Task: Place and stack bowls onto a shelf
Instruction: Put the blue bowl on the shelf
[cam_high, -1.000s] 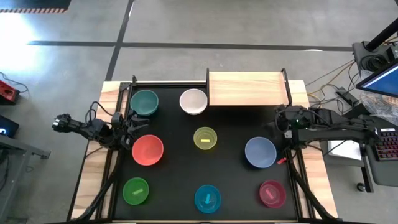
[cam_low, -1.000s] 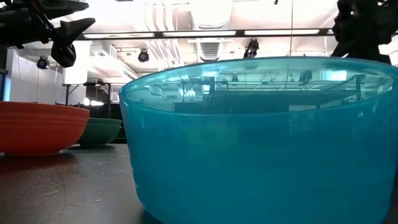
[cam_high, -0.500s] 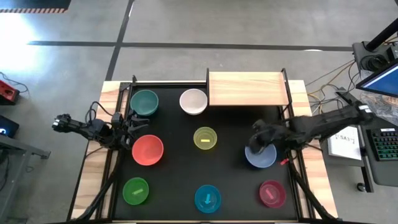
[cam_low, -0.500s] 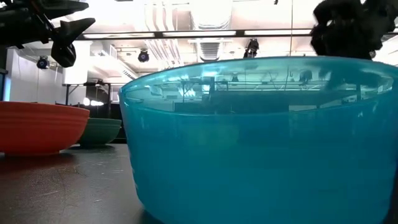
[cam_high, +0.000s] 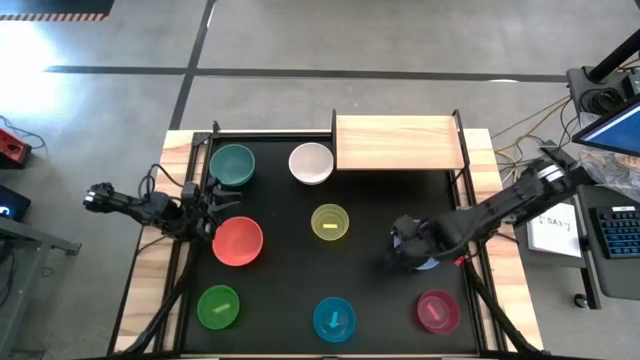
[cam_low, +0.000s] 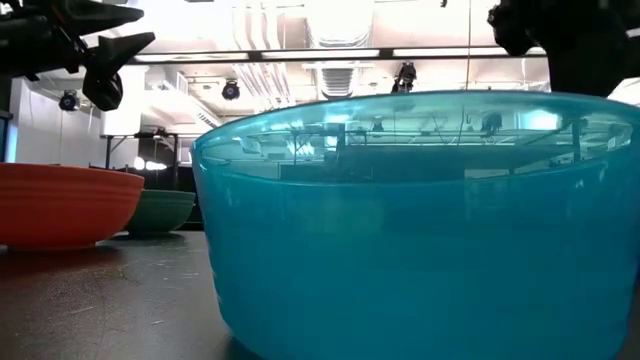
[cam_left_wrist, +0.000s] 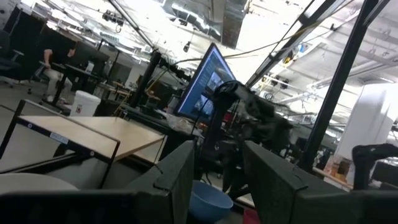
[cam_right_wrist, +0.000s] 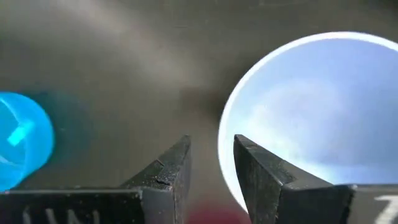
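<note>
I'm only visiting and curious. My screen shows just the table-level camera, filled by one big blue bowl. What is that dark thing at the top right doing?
Observer: That is the right tool. It is open and poised over the rim of a pale blue bowl, holding nothing.
Operator: Is any bowl on the shelf yet?
Observer: No. The shelf carries none; all eight bowls sit on the table.
Operator: And the other arm?
Observer: The left tool waits open between the teal bowl and the red bowl.
</note>
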